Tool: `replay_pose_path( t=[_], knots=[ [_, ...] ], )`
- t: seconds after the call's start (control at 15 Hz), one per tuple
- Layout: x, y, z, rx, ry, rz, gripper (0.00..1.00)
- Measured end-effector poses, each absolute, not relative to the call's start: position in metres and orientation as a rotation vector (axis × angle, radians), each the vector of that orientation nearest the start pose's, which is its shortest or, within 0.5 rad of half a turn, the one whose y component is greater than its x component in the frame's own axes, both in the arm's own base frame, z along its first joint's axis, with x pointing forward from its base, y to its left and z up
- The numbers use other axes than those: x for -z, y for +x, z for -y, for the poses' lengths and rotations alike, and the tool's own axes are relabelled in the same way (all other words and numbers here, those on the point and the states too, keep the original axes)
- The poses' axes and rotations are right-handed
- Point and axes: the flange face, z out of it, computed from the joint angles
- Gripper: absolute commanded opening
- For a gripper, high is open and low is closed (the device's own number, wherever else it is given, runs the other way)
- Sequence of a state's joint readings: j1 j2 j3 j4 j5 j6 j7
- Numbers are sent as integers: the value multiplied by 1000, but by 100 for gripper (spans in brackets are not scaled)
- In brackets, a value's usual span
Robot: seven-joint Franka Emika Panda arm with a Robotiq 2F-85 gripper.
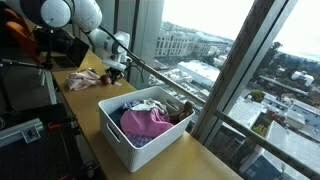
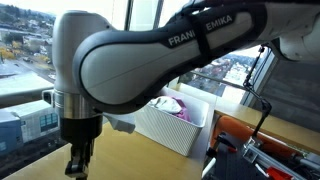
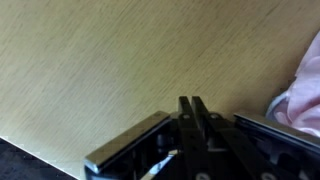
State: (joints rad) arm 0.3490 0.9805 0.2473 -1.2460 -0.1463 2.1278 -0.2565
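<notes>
The claw (image 3: 192, 102) is nearly shut. In the wrist view its two dark fingers stand a narrow gap apart with nothing between them. It hangs just over the bare wood of the bench (image 3: 100, 60) and grips neither fabric nor anything else.

The pink cloth (image 3: 305, 90) lies at the right edge of that view, near the claw but apart from the fingers. In an exterior view the same crumpled pink cloth (image 1: 85, 78) sits at the far end of the bench (image 1: 200, 155), and the claw (image 1: 112, 70) hangs just beside it on the window side. The two do not touch there.

Nearer the camera stands a white bin (image 1: 115, 132) piled with clothes, a magenta garment (image 1: 145, 122) on top. It is well apart from the cloth and the claw. In an exterior view the white bin (image 2: 170, 130) stands behind the arm, pink fabric showing over its rim.

The only readable writing is the white lettering (image 2: 200, 35) along the arm's dark link, which spells FRANKA EMIKA. Below it the claw (image 2: 76, 168) points straight down at the bench (image 2: 150, 160). No label on the bin or the cloth can be made out.
</notes>
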Motion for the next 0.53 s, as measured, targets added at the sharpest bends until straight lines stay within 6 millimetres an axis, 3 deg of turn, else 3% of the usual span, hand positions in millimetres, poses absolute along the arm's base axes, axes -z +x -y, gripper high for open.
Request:
replay_pose_path(
  t=[0.13, 0.33, 0.53],
  knots=[
    [-183, 635, -392, -147, -2740, 1226, 55],
    [-201, 609, -436, -165, -2644, 1245, 76],
    [-203, 587, -467, -178, -2594, 1287, 98]
  ],
)
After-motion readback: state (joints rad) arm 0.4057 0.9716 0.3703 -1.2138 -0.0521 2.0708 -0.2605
